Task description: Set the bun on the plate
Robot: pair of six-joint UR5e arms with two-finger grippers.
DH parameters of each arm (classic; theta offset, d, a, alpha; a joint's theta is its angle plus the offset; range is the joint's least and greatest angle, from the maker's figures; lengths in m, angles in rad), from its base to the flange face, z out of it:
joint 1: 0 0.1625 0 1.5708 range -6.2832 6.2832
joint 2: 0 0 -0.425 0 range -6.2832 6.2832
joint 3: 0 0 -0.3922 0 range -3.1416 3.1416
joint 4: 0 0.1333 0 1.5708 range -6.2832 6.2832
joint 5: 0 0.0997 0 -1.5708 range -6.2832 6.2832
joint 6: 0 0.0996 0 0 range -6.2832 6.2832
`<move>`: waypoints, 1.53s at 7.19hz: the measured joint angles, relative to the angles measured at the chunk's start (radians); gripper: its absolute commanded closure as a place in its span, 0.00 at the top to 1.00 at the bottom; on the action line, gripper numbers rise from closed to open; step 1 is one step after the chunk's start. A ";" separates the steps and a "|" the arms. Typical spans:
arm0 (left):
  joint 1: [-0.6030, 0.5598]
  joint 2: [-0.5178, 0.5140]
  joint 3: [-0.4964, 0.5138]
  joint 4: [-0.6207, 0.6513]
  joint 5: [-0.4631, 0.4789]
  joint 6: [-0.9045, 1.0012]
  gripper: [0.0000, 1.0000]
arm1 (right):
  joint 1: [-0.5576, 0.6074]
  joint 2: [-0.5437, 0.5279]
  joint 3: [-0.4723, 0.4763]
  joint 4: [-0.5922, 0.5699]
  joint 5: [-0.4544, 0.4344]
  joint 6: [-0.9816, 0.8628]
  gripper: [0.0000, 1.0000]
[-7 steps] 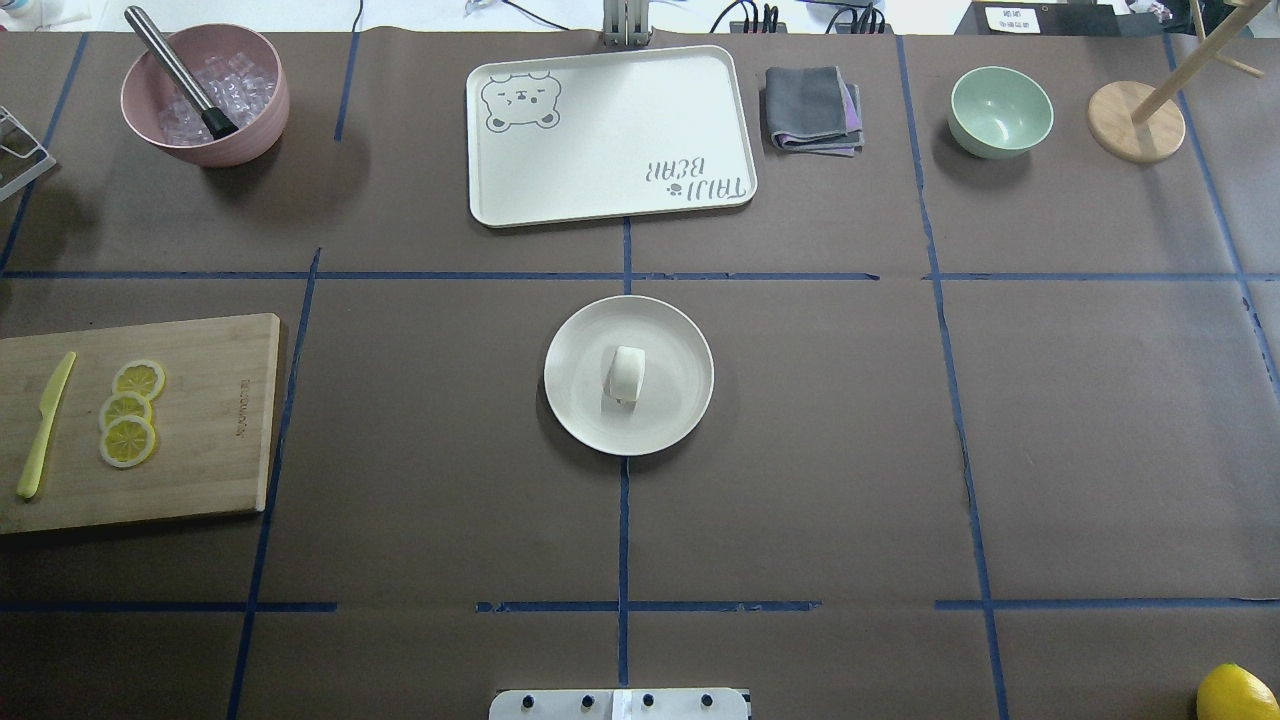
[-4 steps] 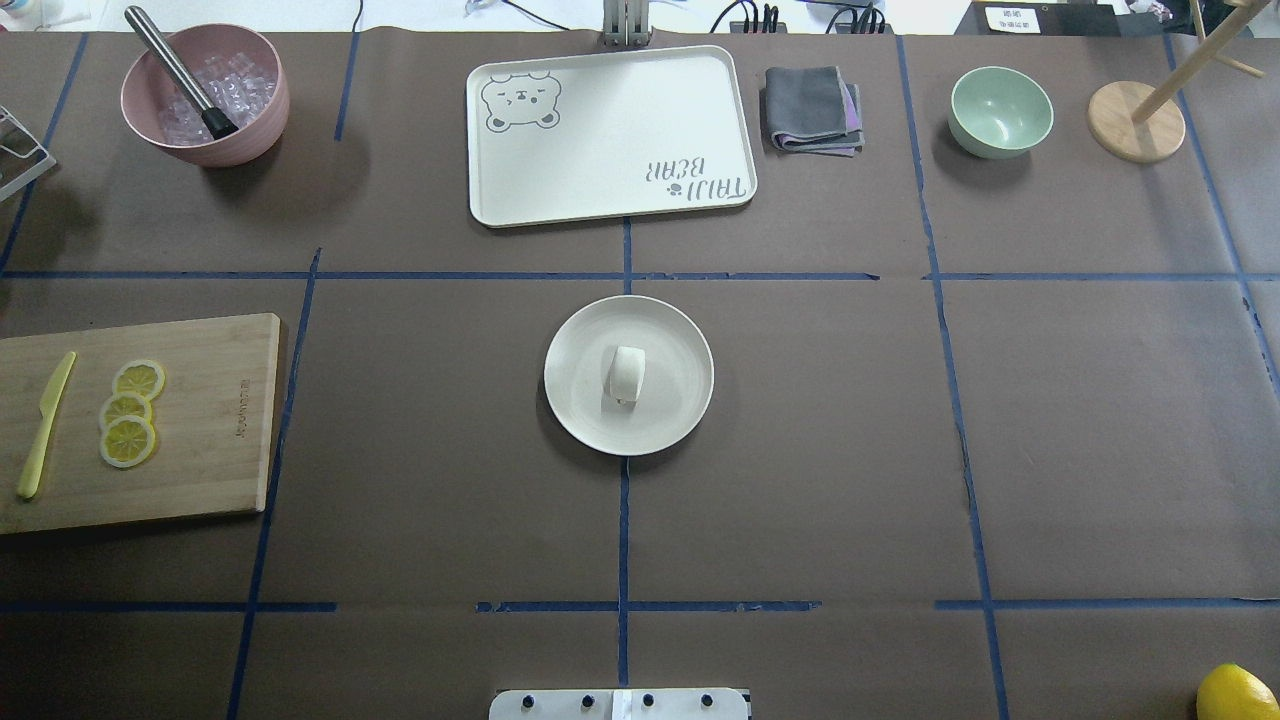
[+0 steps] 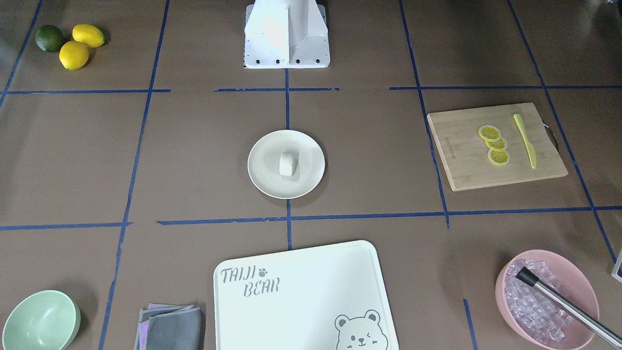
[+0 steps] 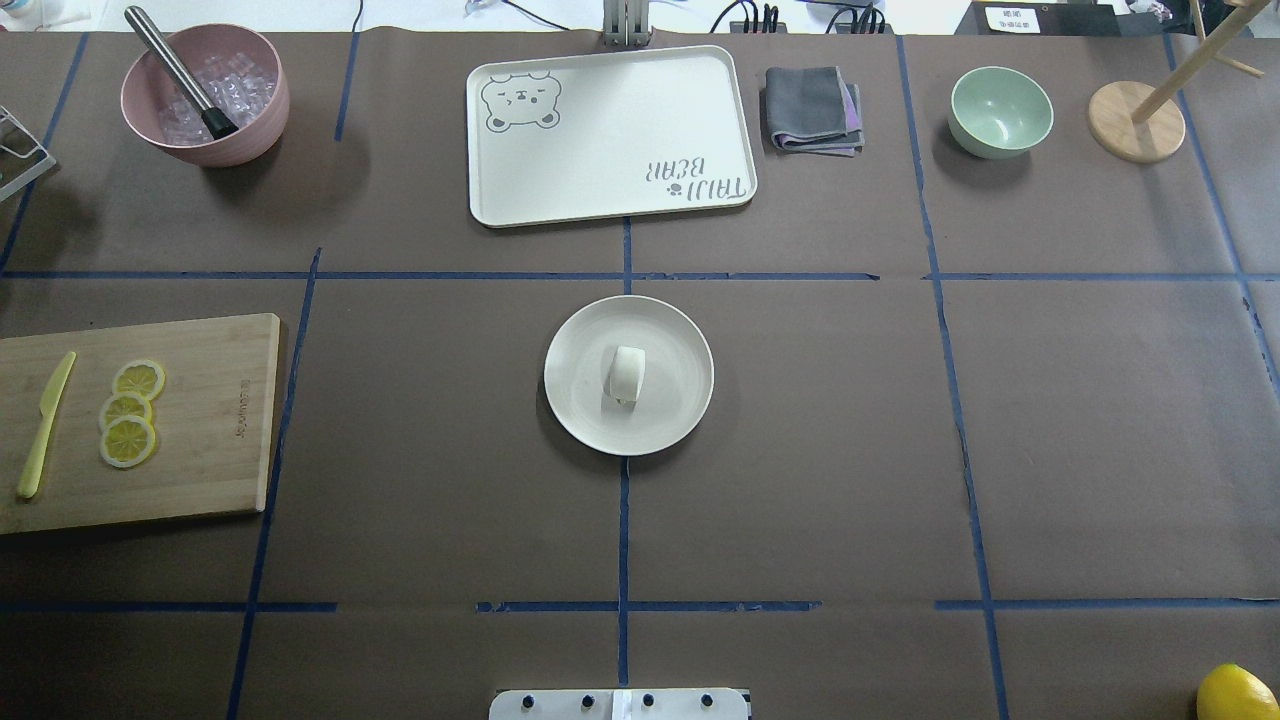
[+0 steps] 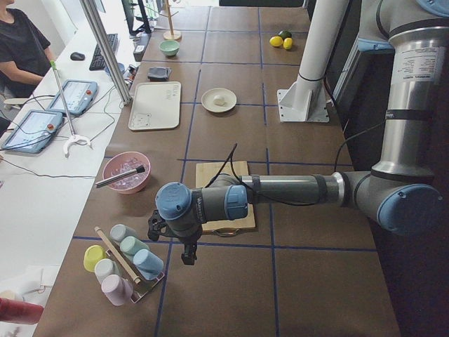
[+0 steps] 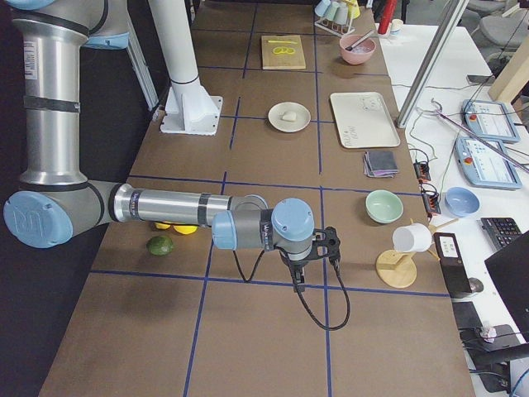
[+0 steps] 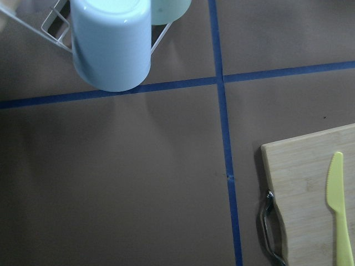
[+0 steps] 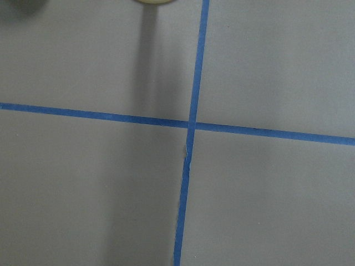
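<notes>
The small white bun [image 4: 627, 374] lies on the middle of the round cream plate [image 4: 680, 420] at the table's centre, also seen from the front as the bun [image 3: 287, 164] on the plate [image 3: 265, 180]. Neither arm is near them. My left gripper [image 5: 188, 257] hangs low over the table's left end, beside the cup rack and cutting board; it shows only in the left side view, so I cannot tell its state. My right gripper [image 6: 299, 284] hangs over the right end, seen only from the right side, and I cannot tell its state either.
A bear-printed tray [image 4: 610, 135], a folded cloth [image 4: 812, 108] and a green bowl [image 4: 1000, 110] line the far edge. A pink bowl of ice [image 4: 205, 95] is far left. A cutting board [image 4: 200, 420] holds lemon slices [image 4: 128, 412]. A cup rack [image 5: 126, 263] stands by the left arm.
</notes>
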 measured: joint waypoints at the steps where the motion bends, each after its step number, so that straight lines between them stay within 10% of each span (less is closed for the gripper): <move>1: 0.000 0.000 0.000 -0.001 0.000 -0.002 1.00 | 0.000 0.000 -0.001 0.000 -0.001 -0.001 1.00; 11: 0.000 0.000 0.001 -0.026 0.004 -0.002 1.00 | -0.001 0.001 -0.001 -0.001 0.000 -0.001 1.00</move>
